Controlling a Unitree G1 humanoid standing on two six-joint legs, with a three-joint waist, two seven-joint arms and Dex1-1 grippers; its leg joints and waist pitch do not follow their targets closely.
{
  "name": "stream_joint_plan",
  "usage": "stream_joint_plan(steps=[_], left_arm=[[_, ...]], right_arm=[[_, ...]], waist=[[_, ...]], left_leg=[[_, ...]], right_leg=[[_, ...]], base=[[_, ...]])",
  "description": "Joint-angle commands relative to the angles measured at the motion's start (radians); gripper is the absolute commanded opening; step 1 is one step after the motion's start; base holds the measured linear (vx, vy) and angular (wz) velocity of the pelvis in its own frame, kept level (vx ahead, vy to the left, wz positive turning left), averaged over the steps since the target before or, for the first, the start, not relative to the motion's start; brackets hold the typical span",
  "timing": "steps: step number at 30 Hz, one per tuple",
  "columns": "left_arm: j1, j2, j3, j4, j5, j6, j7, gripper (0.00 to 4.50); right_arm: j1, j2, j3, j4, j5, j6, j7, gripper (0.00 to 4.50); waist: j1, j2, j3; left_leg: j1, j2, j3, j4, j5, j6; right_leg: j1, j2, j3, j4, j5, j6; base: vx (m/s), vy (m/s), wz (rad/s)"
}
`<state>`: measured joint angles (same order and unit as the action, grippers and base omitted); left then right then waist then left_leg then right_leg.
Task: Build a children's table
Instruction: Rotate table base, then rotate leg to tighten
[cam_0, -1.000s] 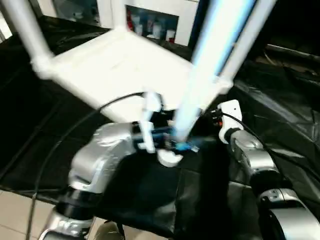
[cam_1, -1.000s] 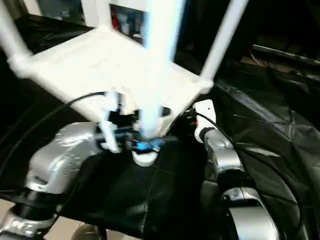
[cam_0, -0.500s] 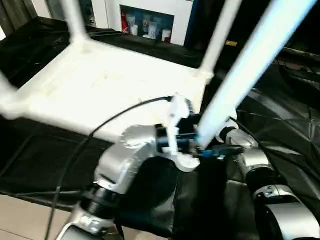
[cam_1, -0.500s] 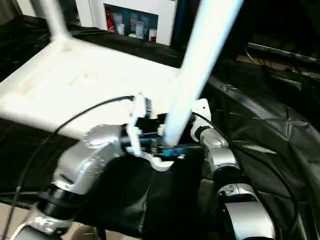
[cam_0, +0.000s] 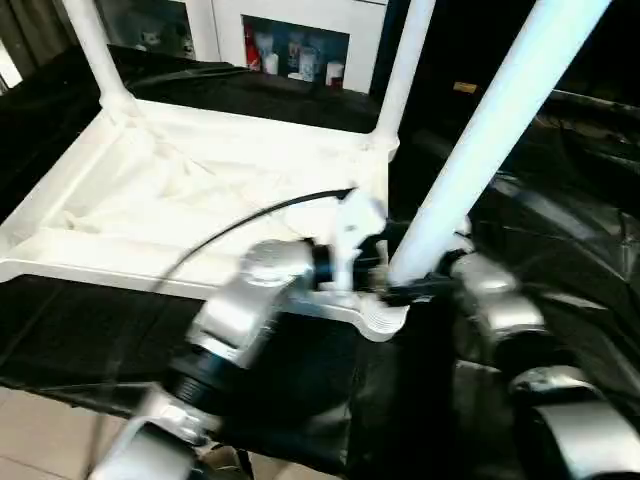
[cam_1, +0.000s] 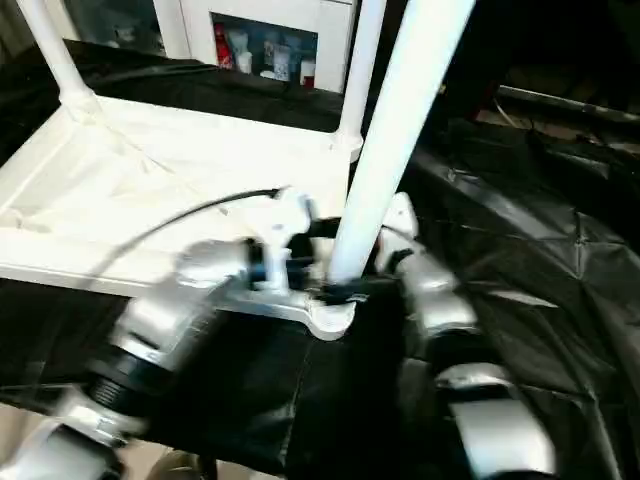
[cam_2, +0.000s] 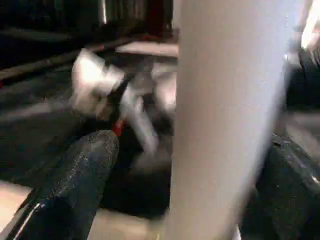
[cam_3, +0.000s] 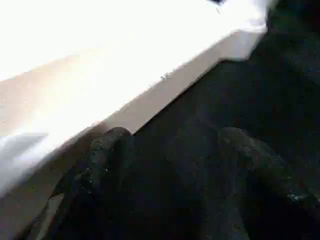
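Tabletop (cam_0: 200, 190) lay upside down on the black-covered surface (cam_0: 560, 250), with its raised rim facing up. The whole view had hardly shifted during the last second, so I can say that the tabletop itself moved.

On the far left corner, one leg (cam_0: 92, 50) stood upright in its socket, and a second leg (cam_0: 402, 70) stood the same way on the far right corner.

Nearer to the robot, the left hand (cam_2: 192, 147) had brought the third leg (cam_0: 480, 140) toward the near right corner. A second before, its lower end was already at that corner. It still met the round corner socket (cam_0: 385, 318), though the leg leaned away to the right. I judge it was already standing in the socket.

The left hand's fingers (cam_2: 85, 170) were spread wide with the leg between them, and one finger stood apart from it. The right hand (cam_3: 172, 135) was also apart, holding nothing, just beside the rim.

The legs were smooth white tubes, long and round. The tabletop was hard white plastic with rounded corners. The black cover looked thin, shiny and wrinkled.
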<state>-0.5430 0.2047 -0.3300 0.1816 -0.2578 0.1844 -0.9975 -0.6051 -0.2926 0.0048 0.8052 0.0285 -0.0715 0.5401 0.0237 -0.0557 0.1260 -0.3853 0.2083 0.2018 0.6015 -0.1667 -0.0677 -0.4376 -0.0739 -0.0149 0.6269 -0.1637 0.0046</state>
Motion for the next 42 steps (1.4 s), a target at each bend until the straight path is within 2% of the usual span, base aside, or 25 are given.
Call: stream_joint_plan(steps=[1,2,3,6,7,8,10,11,13,14,15,18,19,20,21,24,26,28,30,32,34,36,38,42], left_arm=[[0.007,0.061,0.01,0.028,0.024,-0.012,-0.069,4.47],[0.007,0.061,0.01,0.028,0.024,-0.012,-0.069,4.19],[0.004,0.098,0.008,0.05,0.038,-0.026,-0.1,4.19],[-0.003,0.127,0.008,0.079,0.045,-0.037,-0.133,3.93],[-0.014,0.154,-0.001,0.112,0.054,-0.046,-0.165,3.79],[-0.021,0.165,-0.009,0.131,0.061,-0.054,-0.181,3.79],[-0.037,0.186,-0.034,0.171,0.081,-0.074,-0.213,3.65],[-0.04,0.19,-0.039,0.179,0.085,-0.078,-0.22,3.58],[-0.069,0.194,-0.056,0.242,0.109,-0.107,-0.238,3.39],[-0.076,0.192,-0.058,0.258,0.115,-0.114,-0.241,3.39],[-0.088,0.19,-0.062,0.28,0.128,-0.122,-0.239,3.25],[-0.1,0.185,-0.066,0.307,0.145,-0.129,-0.238,2.9],[-0.106,0.182,-0.07,0.321,0.156,-0.134,-0.235,2.81],[-0.111,0.182,-0.079,0.334,0.168,-0.131,-0.237,2.81],[-0.115,0.182,-0.085,0.345,0.179,-0.132,-0.236,2.6],[-0.123,0.176,-0.087,0.368,0.181,-0.133,-0.237,2.46],[-0.128,0.172,-0.087,0.383,0.178,-0.13,-0.256,2.41],[-0.139,0.168,-0.092,0.41,0.188,-0.139,-0.282,2.09],[-0.145,0.167,-0.098,0.428,0.203,-0.153,-0.285,2.06],[-0.156,0.165,-0.102,0.447,0.216,-0.163,-0.282,1.92],[-0.166,0.164,-0.108,0.464,0.229,-0.169,-0.284,1.65],[-0.171,0.165,-0.113,0.473,0.238,-0.175,-0.285,1.63],[-0.18,0.164,-0.116,0.49,0.248,-0.184,-0.29,1.46],[-0.19,0.159,-0.118,0.503,0.259,-0.195,-0.296,1.13]], right_arm=[[0.067,-0.067,0.038,-0.116,0.013,0.034,0.159,3.11],[0.067,-0.067,0.038,-0.116,0.013,0.034,0.159,3.11],[0.101,-0.114,0.051,-0.174,0.025,0.045,0.232,3.11],[0.131,-0.161,0.054,-0.234,0.049,0.058,0.3,3.11],[0.158,-0.208,0.055,-0.292,0.078,0.067,0.372,3.11],[0.171,-0.231,0.055,-0.321,0.096,0.073,0.411,3.11],[0.2,-0.28,0.056,-0.385,0.12,0.098,0.48,3.11],[0.206,-0.29,0.056,-0.397,0.125,0.103,0.492,3.11],[0.242,-0.356,0.059,-0.476,0.144,0.148,0.575,3.11],[0.252,-0.372,0.059,-0.495,0.147,0.16,0.593,3.11],[0.265,-0.396,0.058,-0.522,0.153,0.175,0.617,3.11],[0.283,-0.427,0.053,-0.559,0.166,0.204,0.646,3.11],[0.293,-0.443,0.052,-0.576,0.173,0.221,0.661,3.11],[0.31,-0.467,0.052,-0.603,0.188,0.247,0.687,3.11],[0.324,-0.485,0.052,-0.625,0.202,0.268,0.706,3.11],[0.349,-0.509,0.045,-0.668,0.235,0.303,0.732,3.11],[0.362,-0.517,0.037,-0.693,0.252,0.318,0.743,3.11],[0.379,-0.528,0.033,-0.722,0.266,0.343,0.762,3.11],[0.388,-0.533,0.038,-0.733,0.267,0.354,0.769,3.11],[0.395,-0.536,0.041,-0.746,0.271,0.366,0.766,3.11],[0.401,-0.539,0.043,-0.761,0.276,0.379,0.762,3.11],[0.402,-0.541,0.044,-0.763,0.275,0.382,0.759,3.11],[0.406,-0.545,0.045,-0.77,0.274,0.39,0.756,3.11],[0.406,-0.546,0.042,-0.776,0.272,0.394,0.756,3.11]], waist=[[0.011,0.006,-0.095],[0.015,0.008,-0.093],[0.02,0.01,-0.094],[0.022,0.011,-0.095],[0.025,0.01,-0.095],[0.027,0.013,-0.095],[0.033,0.012,-0.098],[0.034,0.01,-0.096],[0.039,0.014,-0.105],[0.04,0.012,-0.102],[0.044,0.011,-0.105],[0.046,0.01,-0.105],[0.047,0.015,-0.11],[0.045,0.013,-0.108],[0.049,0.012,-0.109],[0.052,0.013,-0.112],[0.05,0.011,-0.11],[0.057,0.012,-0.112],[0.059,0.016,-0.113],[0.06,0.014,-0.114],[0.063,0.016,-0.115],[0.068,0.021,-0.116],[0.069,0.018,-0.117],[0.071,0.022,-0.118]], left_leg=[[0.018,0.011,-0.003,-0.059,-0.192,0.073],[0.019,0.01,-0.003,-0.059,-0.196,0.072],[0.022,0.012,-0.004,-0.061,-0.209,0.07],[0.022,0.011,-0.004,-0.061,-0.222,0.06],[0.022,0.011,-0.005,-0.063,-0.238,0.056],[0.023,0.013,-0.006,-0.063,-0.243,0.053],[0.024,0.013,-0.006,-0.061,-0.243,0.059],[0.022,0.012,-0.006,-0.063,-0.239,0.062],[0.025,0.013,-0.006,-0.059,-0.221,0.068],[0.021,0.011,-0.006,-0.06,-0.22,0.072],[0.021,0.013,-0.006,-0.058,-0.212,0.076],[0.017,0.013,-0.007,-0.058,-0.212,0.076],[0.018,0.014,-0.009,-0.057,-0.214,0.071],[0.017,0.014,-0.008,-0.057,-0.215,0.071],[0.018,0.014,-0.008,-0.056,-0.219,0.076],[0.017,0.015,-0.01,-0.055,-0.211,0.077],[0.016,0.012,-0.009,-0.055,-0.219,0.076],[0.017,0.014,-0.01,-0.055,-0.225,0.075],[0.015,0.014,-0.011,-0.055,-0.221,0.074],[0.015,0.014,-0.011,-0.055,-0.22,0.072],[0.017,0.013,-0.01,-0.054,-0.231,0.07],[0.019,0.014,-0.011,-0.055,-0.232,0.066],[0.017,0.013,-0.012,-0.055,-0.232,0.063],[0.017,0.013,-0.012,-0.055,-0.234,0.058]], right_leg=[[0.067,-0.032,0.025,-0.067,-0.117,-0.264],[0.066,-0.031,0.024,-0.068,-0.123,-0.263],[0.065,-0.031,0.025,-0.068,-0.137,-0.259],[0.064,-0.033,0.025,-0.07,-0.157,-0.258],[0.065,-0.033,0.025,-0.075,-0.18,-0.255],[0.063,-0.036,0.026,-0.074,-0.189,-0.256],[0.063,-0.037,0.027,-0.074,-0.2,-0.246],[0.064,-0.036,0.027,-0.076,-0.2,-0.242],[0.066,-0.038,0.027,-0.073,-0.184,-0.245],[0.067,-0.036,0.027,-0.076,-0.186,-0.244],[0.067,-0.038,0.027,-0.074,-0.175,-0.247],[0.067,-0.041,0.025,-0.077,-0.204,-0.245],[0.068,-0.044,0.024,-0.075,-0.214,-0.247],[0.068,-0.042,0.024,-0.077,-0.216,-0.245],[0.069,-0.04,0.024,-0.077,-0.215,-0.241],[0.069,-0.044,0.023,-0.076,-0.215,-0.242],[0.067,-0.042,0.022,-0.081,-0.246,-0.234],[0.066,-0.043,0.022,-0.083,-0.265,-0.228],[0.067,-0.044,0.022,-0.082,-0.263,-0.226],[0.066,-0.045,0.021,-0.081,-0.26,-0.225],[0.063,-0.044,0.021,-0.085,-0.287,-0.215],[0.063,-0.044,0.022,-0.086,-0.295,-0.207],[0.064,-0.045,0.021,-0.087,-0.302,-0.203],[0.063,-0.045,0.02,-0.087,-0.297,-0.205]], base=[[0.0,0.0,0.0],[0.0,0.0,0.0],[0.0,0.0,0.0],[0.0,0.0,0.0],[0.0,0.0,0.0],[0.0,0.0,0.0],[0.0,0.0,0.0],[0.0,0.0,0.0],[0.0,0.0,0.0],[0.0,0.0,0.0],[0.0,0.0,0.0],[0.0,0.0,0.0],[0.0,0.0,0.0],[0.0,0.0,0.0],[0.0,0.0,0.0],[0.0,0.0,0.0],[0.0,0.0,0.0],[0.0,0.0,0.0],[0.0,0.0,0.0],[0.0,0.0,0.0],[0.0,0.0,0.0],[0.0,0.0,0.0],[0.0,0.0,0.0],[0.0,0.0,0.0]])
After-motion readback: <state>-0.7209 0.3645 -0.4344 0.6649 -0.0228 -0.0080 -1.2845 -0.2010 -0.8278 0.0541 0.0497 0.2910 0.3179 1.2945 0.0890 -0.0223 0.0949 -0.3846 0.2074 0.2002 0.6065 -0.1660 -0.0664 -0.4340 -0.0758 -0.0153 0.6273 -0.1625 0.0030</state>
